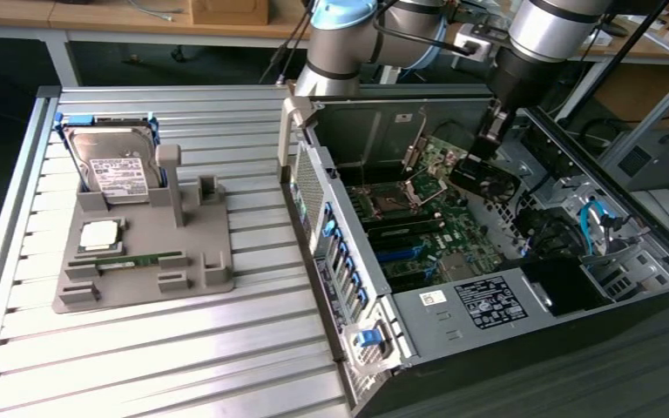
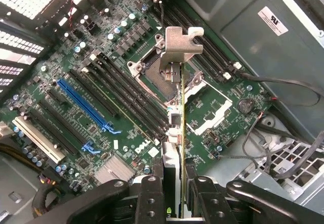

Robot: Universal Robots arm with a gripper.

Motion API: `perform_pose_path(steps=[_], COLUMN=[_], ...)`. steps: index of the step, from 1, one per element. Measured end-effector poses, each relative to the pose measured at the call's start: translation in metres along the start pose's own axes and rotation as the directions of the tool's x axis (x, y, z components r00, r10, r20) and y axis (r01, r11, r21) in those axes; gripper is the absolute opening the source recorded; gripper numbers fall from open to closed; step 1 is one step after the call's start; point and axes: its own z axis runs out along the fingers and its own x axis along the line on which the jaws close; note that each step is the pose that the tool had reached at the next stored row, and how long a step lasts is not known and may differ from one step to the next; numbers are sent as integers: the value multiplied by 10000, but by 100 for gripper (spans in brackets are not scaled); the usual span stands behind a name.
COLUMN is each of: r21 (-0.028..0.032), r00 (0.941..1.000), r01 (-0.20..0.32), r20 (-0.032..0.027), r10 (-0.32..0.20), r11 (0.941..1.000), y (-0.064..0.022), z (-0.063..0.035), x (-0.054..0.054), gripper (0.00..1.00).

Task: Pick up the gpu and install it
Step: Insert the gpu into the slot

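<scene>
The gpu (image 2: 181, 107) is a thin dark card seen edge-on in the wrist view, with its silvery metal bracket (image 2: 178, 44) at the far end. My gripper (image 2: 174, 186) is shut on it, a black finger (image 2: 151, 196) pressing each side. In the exterior view the gripper (image 1: 489, 146) hangs inside the open computer case (image 1: 428, 305), and the gpu (image 1: 483, 181) is held upright just above the motherboard (image 1: 428, 235). The card hovers to the right of the CPU socket (image 2: 157, 64) in that view, apart from the board.
A blue expansion slot (image 2: 83, 105) and a white slot (image 2: 38, 138) lie beside the black ones. Loose cables (image 2: 283, 143) run along the case wall. On the slatted table a grey fixture (image 1: 149, 261) holds a hard drive (image 1: 114, 170), a processor (image 1: 100, 233) and a memory stick (image 1: 137, 259).
</scene>
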Motion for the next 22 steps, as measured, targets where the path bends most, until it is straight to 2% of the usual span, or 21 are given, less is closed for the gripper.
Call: perform_pose_path(steps=[13, 22], r21=[1, 4], r00=[9977, 9926], r01=[679, 1213], r20=[-14, -28], r10=[-679, -1213], r11=[9977, 9926], y=[0, 0], z=[1, 2], x=[0, 0], gripper=[27, 27])
